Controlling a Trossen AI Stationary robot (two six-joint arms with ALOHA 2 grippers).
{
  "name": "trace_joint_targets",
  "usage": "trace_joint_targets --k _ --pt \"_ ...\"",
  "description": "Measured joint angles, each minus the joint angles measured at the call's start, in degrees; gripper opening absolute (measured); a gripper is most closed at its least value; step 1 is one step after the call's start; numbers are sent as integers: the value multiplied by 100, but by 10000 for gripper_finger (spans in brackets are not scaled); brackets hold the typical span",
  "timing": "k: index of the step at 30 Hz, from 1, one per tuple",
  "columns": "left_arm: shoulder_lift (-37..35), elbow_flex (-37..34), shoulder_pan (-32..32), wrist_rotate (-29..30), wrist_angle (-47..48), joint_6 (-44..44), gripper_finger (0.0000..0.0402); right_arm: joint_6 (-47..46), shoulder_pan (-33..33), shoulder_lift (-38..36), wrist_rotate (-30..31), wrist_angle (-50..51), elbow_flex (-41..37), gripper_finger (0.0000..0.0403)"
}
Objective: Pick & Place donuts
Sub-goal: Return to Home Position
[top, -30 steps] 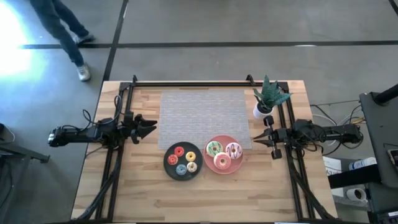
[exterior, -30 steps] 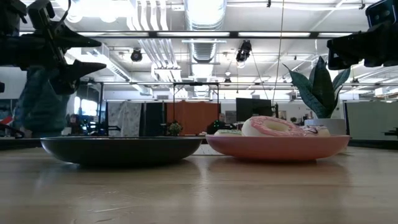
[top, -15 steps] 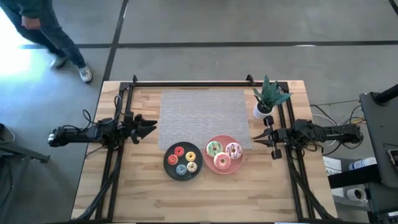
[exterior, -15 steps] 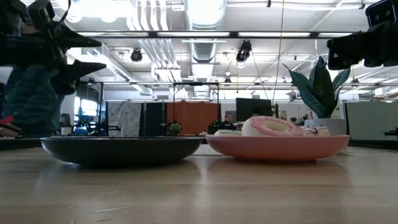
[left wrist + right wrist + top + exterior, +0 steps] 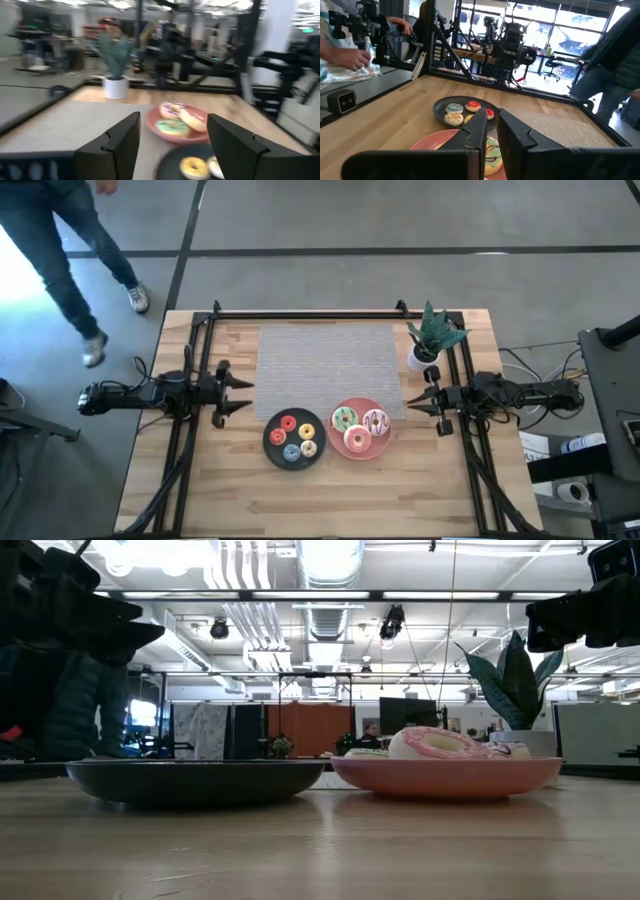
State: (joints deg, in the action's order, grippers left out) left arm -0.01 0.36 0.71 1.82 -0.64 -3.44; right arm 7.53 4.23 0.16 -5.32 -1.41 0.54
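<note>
Donuts on black plate and pink plate, well apart from left gripper with spread jaws and right gripper with closed jaws, low view hides those on black plate.

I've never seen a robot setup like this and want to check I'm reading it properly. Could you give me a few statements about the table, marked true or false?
1. The pink plate holds three donuts. True.
2. The right gripper grips a donut. False: it is shut on nothing, in the air beside the pink plate.
3. The potted plant stands on the black plate. False: it stands on the table; the black plate holds smaller donuts.
4. The left gripper is open. True.
5. A person is on the floor beyond the table. True.
</note>
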Motion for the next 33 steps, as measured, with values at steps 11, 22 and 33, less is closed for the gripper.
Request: trace_joint_targets --k 11,22,33 --pt "0 -2 3 -203 54 -181 204 0 0 2 0 0 0 34" --pt "13 17 2 -209 57 -934 204 0 0 2 0 0 0 34" --pt "13 28 2 -207 11 -947 204 0 0 2 0 0 0 34"
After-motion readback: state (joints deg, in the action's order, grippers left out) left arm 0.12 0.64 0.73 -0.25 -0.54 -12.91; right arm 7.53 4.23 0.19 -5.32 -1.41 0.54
